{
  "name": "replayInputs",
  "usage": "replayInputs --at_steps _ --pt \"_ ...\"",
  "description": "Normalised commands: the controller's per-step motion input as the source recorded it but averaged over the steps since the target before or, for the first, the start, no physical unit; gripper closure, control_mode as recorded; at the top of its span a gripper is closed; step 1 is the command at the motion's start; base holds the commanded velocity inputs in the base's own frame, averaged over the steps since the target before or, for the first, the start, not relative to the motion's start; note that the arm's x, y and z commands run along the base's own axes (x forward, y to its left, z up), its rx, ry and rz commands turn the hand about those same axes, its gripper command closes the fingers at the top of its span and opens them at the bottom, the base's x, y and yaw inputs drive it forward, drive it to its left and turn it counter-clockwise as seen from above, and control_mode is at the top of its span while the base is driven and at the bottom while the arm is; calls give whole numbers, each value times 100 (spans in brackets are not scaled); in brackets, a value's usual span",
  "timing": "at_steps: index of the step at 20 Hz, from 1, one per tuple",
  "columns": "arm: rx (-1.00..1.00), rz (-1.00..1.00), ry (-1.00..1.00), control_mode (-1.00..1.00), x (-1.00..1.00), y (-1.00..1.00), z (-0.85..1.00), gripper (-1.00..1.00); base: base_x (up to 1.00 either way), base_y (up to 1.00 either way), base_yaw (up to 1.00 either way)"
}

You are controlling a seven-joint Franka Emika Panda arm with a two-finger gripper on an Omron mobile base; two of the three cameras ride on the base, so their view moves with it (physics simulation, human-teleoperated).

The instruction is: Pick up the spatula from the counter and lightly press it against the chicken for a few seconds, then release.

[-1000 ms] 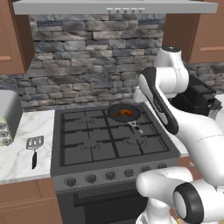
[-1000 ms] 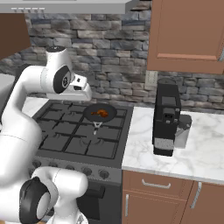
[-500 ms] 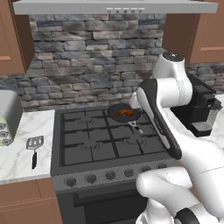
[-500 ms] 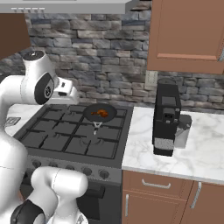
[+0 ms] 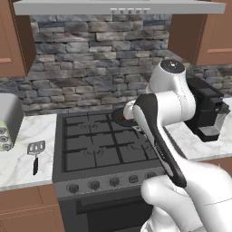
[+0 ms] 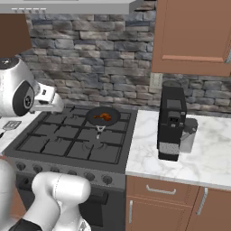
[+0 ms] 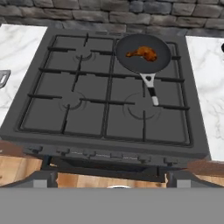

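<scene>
Left of the stove [image 5: 90,154], on the bench [image 5: 18,170], the spatula [image 5: 35,154] lies flat, handle toward the front edge. It's a thin grab: I could nudge it off or jam into the marble. The chicken [image 7: 142,53] sits in the pan [image 7: 127,61] on the stove's back right; overpressing could skid the pan. My end effector [image 7: 111,178] hangs over the stove's front, jaws wide and empty, with the spatula well apart to the stove's left.

Bright, even, perhaps slightly soft rendering

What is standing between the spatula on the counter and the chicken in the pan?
Nothing visible. The spatula lies left of the stove, the chicken in the back-right pan; only bare grates lie between.
</scene>
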Motion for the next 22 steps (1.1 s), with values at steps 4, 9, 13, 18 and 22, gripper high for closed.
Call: replayInputs --at_steps 4,9,13,18,22 --pt "1 0 0 -100 -26 47 6 -100 0 0 0" --pt "2 0 0 -100 -31 46 -3 -100 0 0 0" --pt "2 0 0 -100 -23 40 -16 -100 0 0 0" --pt "3 0 0 -100 -16 39 -10 -100 0 0 0" --pt "5 0 1 -100 -3 40 -12 -100 0 0 0"
